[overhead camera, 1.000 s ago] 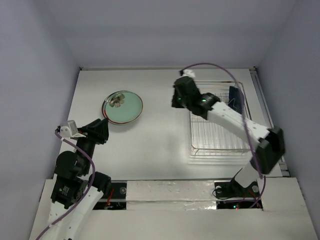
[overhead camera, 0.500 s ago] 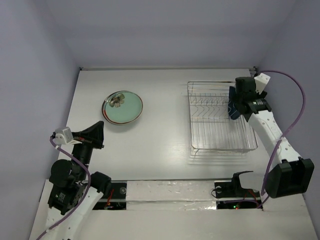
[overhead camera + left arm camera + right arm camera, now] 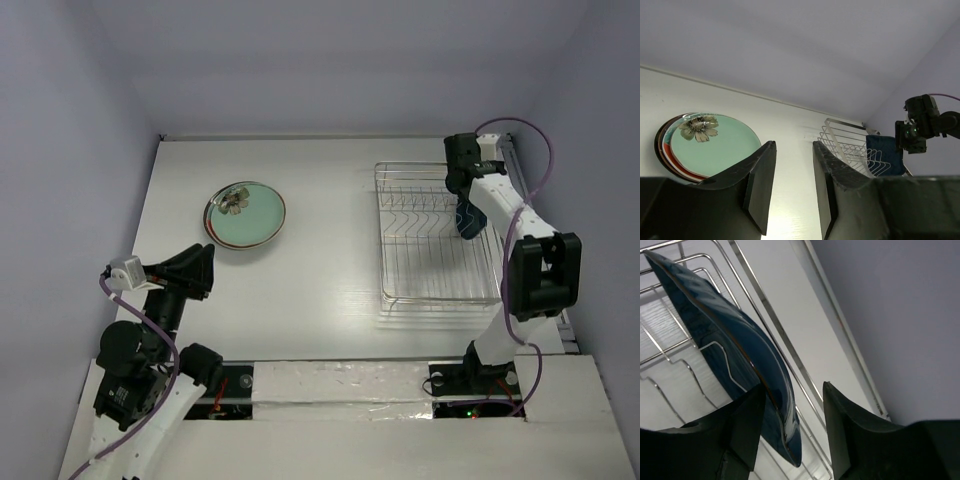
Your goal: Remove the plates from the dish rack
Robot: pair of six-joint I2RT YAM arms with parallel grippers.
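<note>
A stack of plates (image 3: 245,213) lies flat on the table at the left, a pale mint green one with a flower on top (image 3: 710,145) and red and dark rims under it. The chrome wire dish rack (image 3: 435,250) stands at the right. One dark blue dish (image 3: 470,220) leans upright at its far right end (image 3: 735,350). My right gripper (image 3: 463,198) is open and straddles that dish's rim (image 3: 792,387); the rim lies close to one finger (image 3: 747,415), with a gap to the other. My left gripper (image 3: 197,268) is open and empty, near the table's left front (image 3: 794,146).
The rack's wire prongs (image 3: 670,352) and side rail (image 3: 775,325) surround the blue dish. The right wall and a table edge strip (image 3: 520,190) run just beyond the rack. White table surface (image 3: 320,270) lies between the plate stack and the rack.
My right arm swung from the rack's left side to its far right end and now sits over the blue dish with jaws open. The left arm shifted only slightly.
</note>
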